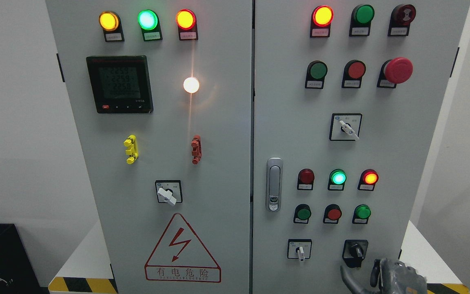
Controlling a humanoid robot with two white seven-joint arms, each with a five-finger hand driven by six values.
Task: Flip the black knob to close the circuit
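Note:
The black knob (356,250) sits on a black square plate at the lower right of the grey cabinet's right door (386,155), its pointer turned up and to the left. My right hand (360,272) rises from the bottom edge just below and right of the knob. Its fingers (346,278) are spread and hold nothing; one curves up to just beneath the plate without touching the knob. Most of the hand is cut off by the frame edge. My left arm does not show.
Left of the knob is a white-handled selector (300,250). Above are small push buttons (333,213) and lit indicator lamps (338,178). A door latch (274,184) stands at the seam. A red mushroom stop button (398,70) juts out higher up.

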